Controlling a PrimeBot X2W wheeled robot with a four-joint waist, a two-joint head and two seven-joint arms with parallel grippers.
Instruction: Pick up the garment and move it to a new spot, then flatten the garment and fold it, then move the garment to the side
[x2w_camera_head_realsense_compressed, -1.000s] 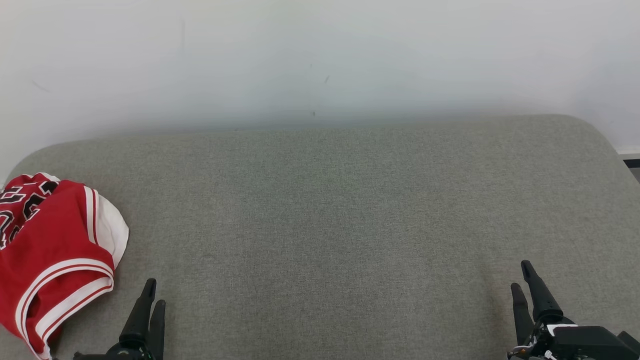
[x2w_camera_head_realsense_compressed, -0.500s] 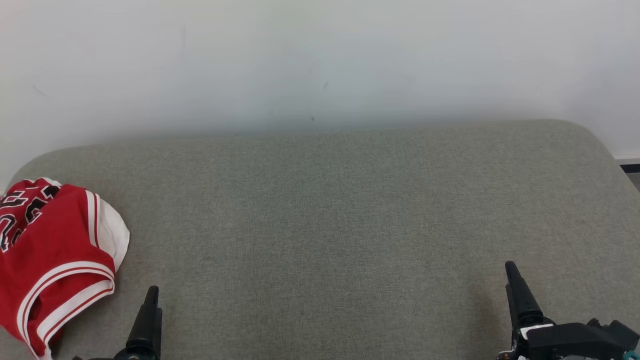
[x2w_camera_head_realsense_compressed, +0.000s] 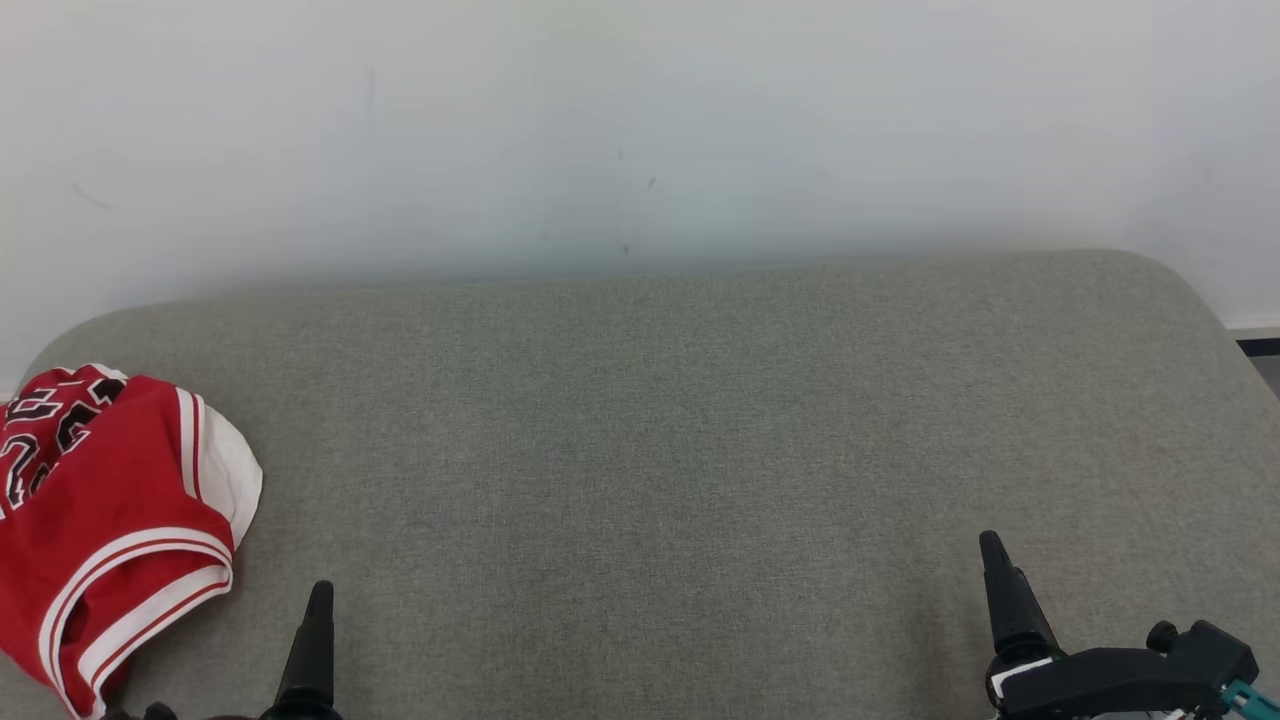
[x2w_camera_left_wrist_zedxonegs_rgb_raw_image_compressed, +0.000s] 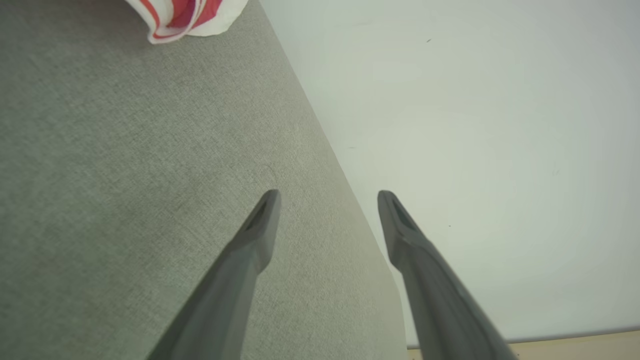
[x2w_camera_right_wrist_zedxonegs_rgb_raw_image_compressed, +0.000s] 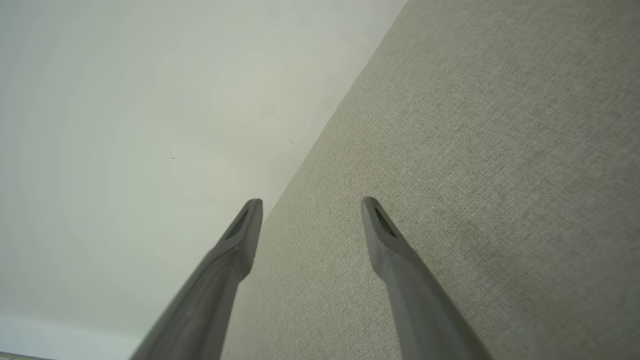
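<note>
Red garment (x2w_camera_head_realsense_compressed: 110, 520) sits bunched on grey cushion (x2w_camera_head_realsense_compressed: 650, 450); wrist views reveal left pincer (x2w_camera_left_wrist_zedxonegs_rgb_raw_image_compressed: 327, 195) and right pincer (x2w_camera_right_wrist_zedxonegs_rgb_raw_image_compressed: 311, 201) spread apart.

The surface (x2w_camera_head_realsense_compressed: 640, 450) is covered in grey woven cloth, matt, with a fine, slightly rough grain. The garment (x2w_camera_head_realsense_compressed: 110, 520) is smooth red cloth with white bands. The left tool (x2w_camera_left_wrist_zedxonegs_rgb_raw_image_compressed: 328, 196) and right tool (x2w_camera_right_wrist_zedxonegs_rgb_raw_image_compressed: 310, 201) have dark, matt, smooth fingers, probably plastic. The wall (x2w_camera_head_realsense_compressed: 640, 120) looks pale, smooth and matt.
</note>
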